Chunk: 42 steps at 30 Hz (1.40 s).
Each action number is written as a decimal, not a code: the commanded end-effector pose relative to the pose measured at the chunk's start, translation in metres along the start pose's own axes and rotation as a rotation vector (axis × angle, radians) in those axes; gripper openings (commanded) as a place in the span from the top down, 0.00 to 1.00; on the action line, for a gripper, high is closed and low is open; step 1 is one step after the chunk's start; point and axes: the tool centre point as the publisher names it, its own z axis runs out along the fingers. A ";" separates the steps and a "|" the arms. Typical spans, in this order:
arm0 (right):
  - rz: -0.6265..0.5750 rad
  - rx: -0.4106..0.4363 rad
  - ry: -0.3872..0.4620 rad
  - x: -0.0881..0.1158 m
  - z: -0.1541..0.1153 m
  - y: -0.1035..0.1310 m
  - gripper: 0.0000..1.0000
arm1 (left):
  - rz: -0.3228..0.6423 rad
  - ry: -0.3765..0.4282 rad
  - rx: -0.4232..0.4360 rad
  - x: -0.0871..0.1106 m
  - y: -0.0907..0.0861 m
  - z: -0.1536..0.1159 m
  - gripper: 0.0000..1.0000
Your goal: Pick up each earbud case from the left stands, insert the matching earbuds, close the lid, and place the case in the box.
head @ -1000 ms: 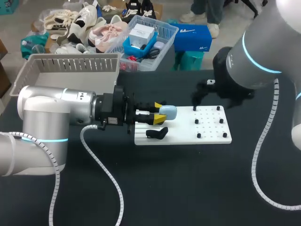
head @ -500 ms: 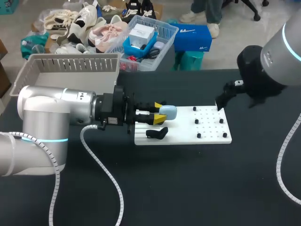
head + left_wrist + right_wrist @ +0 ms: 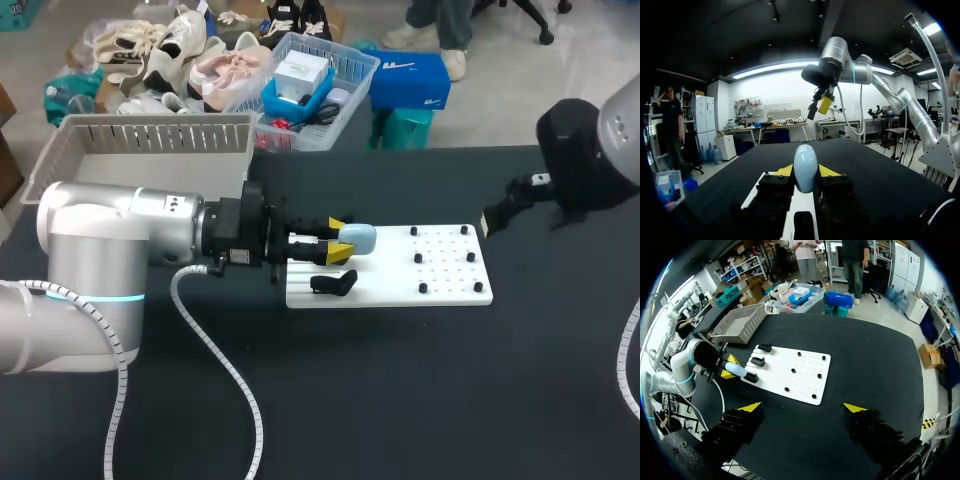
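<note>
A light blue earbud case (image 3: 358, 238) sits over the left end of the white board (image 3: 450, 290), and my left gripper (image 3: 340, 243) is shut on it from both sides. In the left wrist view the case (image 3: 805, 169) stands upright between the yellow tips. A black stand (image 3: 333, 284) is just in front of it; two more stands (image 3: 764, 347) show in the right wrist view. My right gripper (image 3: 495, 216) hangs past the board's right end, raised above the table. In its own view the right gripper (image 3: 803, 407) is open and holds nothing, with the board (image 3: 795, 385) far below.
A grey slatted basket (image 3: 150, 150) stands at the table's back left, behind my left arm. Several small black pieces (image 3: 421, 258) dot the right half of the board. My left arm's white hose (image 3: 215, 360) loops over the dark table in front.
My right arm has pulled back to the right, from over the board's right half to past its end. The left arm and the case have not moved.
</note>
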 end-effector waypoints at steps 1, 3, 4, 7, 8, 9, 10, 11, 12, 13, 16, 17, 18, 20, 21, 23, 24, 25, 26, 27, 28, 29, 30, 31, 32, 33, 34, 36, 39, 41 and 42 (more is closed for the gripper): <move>0.001 0.003 -0.008 0.002 0.000 0.000 0.00 | 0.002 0.000 -0.006 0.000 -0.002 0.000 1.00; 0.001 0.003 -0.008 0.002 0.000 0.000 0.00 | 0.010 0.006 -0.001 -0.005 -0.002 0.000 1.00; 0.001 0.003 -0.008 0.002 0.000 0.000 0.00 | 0.017 0.013 0.006 -0.010 -0.002 -0.001 1.00; 0.001 0.003 -0.008 0.002 0.000 0.000 0.00 | 0.028 0.023 0.014 -0.026 -0.001 -0.005 1.00; 0.001 0.003 -0.008 0.002 0.000 0.000 0.00 | 0.033 0.031 0.020 -0.032 0.000 -0.008 1.00; 0.001 0.003 -0.008 0.002 0.000 0.000 0.00 | 0.042 0.051 0.019 -0.038 0.002 -0.012 1.00; 0.001 0.003 -0.008 0.002 0.000 0.000 0.00 | 0.046 0.064 0.018 -0.043 0.003 -0.015 1.00; 0.001 0.003 -0.008 0.002 0.000 0.000 0.00 | 0.048 0.070 0.016 -0.048 0.004 -0.019 1.00; 0.001 0.003 -0.008 0.002 0.000 0.000 0.00 | 0.053 0.083 0.009 -0.054 0.006 -0.024 1.00; 0.001 0.003 -0.008 0.002 0.000 0.000 0.00 | 0.054 0.100 0.003 -0.057 0.007 -0.029 1.00; 0.001 0.003 -0.008 0.002 0.000 0.000 0.00 | 0.056 0.153 -0.036 -0.064 0.012 -0.045 1.00; 0.001 0.003 -0.008 0.002 0.000 0.000 0.00 | 0.045 0.156 -0.057 -0.065 0.014 -0.051 1.00; 0.001 0.003 -0.008 0.002 0.000 0.000 0.00 | 0.032 0.158 -0.076 -0.067 0.016 -0.057 1.00; 0.001 0.003 -0.008 0.002 0.000 0.000 0.00 | 0.010 0.182 -0.118 -0.068 0.019 -0.069 1.00; 0.001 0.003 -0.008 0.002 0.000 0.000 0.00 | -0.010 0.183 -0.140 -0.067 0.022 -0.076 1.00; 0.001 0.003 -0.008 0.002 0.000 0.000 0.00 | -0.027 0.226 -0.181 -0.065 0.027 -0.090 1.00; 0.001 0.003 -0.008 0.002 0.000 0.000 0.00 | -0.045 0.226 -0.209 -0.064 0.029 -0.097 1.00; 0.001 0.003 -0.008 0.002 0.000 0.000 0.00 | -0.053 0.237 -0.224 -0.064 0.031 -0.104 1.00; 0.001 0.003 -0.008 0.002 0.000 0.000 0.00 | -0.062 0.250 -0.237 -0.063 0.033 -0.110 1.00; 0.001 0.003 -0.008 0.002 0.000 0.000 0.00 | -0.079 0.245 -0.266 -0.062 0.035 -0.117 1.00; 0.001 0.003 -0.008 0.002 0.000 0.000 0.00 | -0.089 0.247 -0.284 -0.061 0.037 -0.123 1.00; 0.001 0.003 -0.008 0.002 0.000 0.000 0.00 | -0.097 0.263 -0.294 -0.061 0.039 -0.130 1.00; 0.001 0.003 -0.008 0.002 0.000 0.000 0.00 | -0.118 0.265 -0.314 -0.059 0.041 -0.137 1.00; 0.001 0.003 -0.008 0.002 0.000 0.000 0.00 | -0.131 0.264 -0.328 -0.058 0.043 -0.143 1.00; 0.001 0.003 -0.008 0.002 0.000 0.000 0.00 | -0.141 0.285 -0.329 -0.058 0.044 -0.148 1.00; 0.001 0.003 -0.008 0.002 0.000 0.000 0.00 | -0.148 0.303 -0.334 -0.056 0.045 -0.152 1.00; 0.001 0.003 -0.008 0.002 0.000 0.000 0.00 | -0.161 0.301 -0.345 -0.055 0.047 -0.158 1.00; 0.001 0.003 -0.008 0.002 0.000 0.000 0.00 | -0.173 0.333 -0.383 -0.051 0.052 -0.171 1.00; 0.001 0.003 -0.008 0.002 0.000 0.000 0.00 | -0.230 0.345 -0.471 -0.034 0.066 -0.197 1.00; 0.001 0.003 -0.008 0.002 0.000 0.000 0.00 | -0.246 0.372 -0.505 -0.025 0.074 -0.209 1.00; 0.001 0.003 -0.008 0.002 0.000 0.000 0.00 | -0.255 0.370 -0.530 -0.021 0.078 -0.215 1.00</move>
